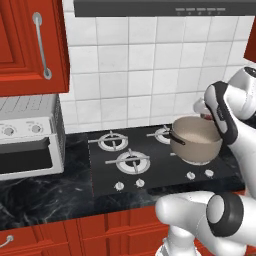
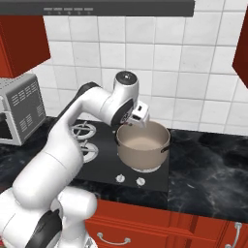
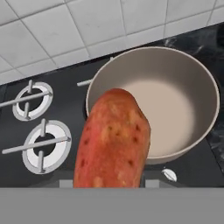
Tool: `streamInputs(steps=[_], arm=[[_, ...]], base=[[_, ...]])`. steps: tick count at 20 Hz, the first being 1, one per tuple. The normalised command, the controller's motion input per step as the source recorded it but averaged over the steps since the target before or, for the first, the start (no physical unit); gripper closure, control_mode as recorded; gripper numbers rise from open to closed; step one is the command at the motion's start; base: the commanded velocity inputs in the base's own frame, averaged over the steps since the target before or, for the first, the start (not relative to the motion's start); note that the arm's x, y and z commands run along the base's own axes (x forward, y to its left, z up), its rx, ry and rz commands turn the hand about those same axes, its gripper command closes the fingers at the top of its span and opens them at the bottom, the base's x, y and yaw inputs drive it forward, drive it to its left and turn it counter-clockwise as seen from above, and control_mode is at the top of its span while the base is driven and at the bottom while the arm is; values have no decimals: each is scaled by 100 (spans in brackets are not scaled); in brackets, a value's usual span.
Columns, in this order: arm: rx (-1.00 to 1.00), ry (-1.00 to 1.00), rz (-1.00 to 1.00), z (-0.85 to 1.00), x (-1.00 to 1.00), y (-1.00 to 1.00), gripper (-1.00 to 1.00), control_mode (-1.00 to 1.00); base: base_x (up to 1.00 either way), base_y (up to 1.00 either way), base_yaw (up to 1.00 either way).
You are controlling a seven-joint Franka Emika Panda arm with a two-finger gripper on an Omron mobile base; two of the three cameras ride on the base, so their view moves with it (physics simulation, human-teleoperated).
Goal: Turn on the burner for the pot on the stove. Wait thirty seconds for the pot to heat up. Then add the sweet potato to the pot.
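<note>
The gripper point(image 2: 140, 117) hangs just above the back rim of the pot point(image 2: 143, 146) on the stove point(image 1: 150, 165) (front right burner), clamped on the sweet potato point(image 3: 113, 140), whose long axis points down toward the pot's left side.

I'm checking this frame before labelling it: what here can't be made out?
- Gripper fingertips: hand view, covered by the sweet potato; base views too small.
- Burner flame under the pot: hidden by the pot.
- Stove knob positions: too small.
- Stove's right part: left base view, behind the arm.
</note>
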Motion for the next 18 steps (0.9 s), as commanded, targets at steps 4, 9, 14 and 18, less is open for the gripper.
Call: streamInputs(steps=[4,9,14,18], arm=[[0,0,11,-51,25,-19,100,-100],[-1,-2,10,-47,34,-8,100,-100],[-1,0,5,-38,31,0,100,-100],[0,1,2,-26,33,-6,100,-100]], base=[[0,0,0],[0,0,0],[0,0,0],[0,0,0]])
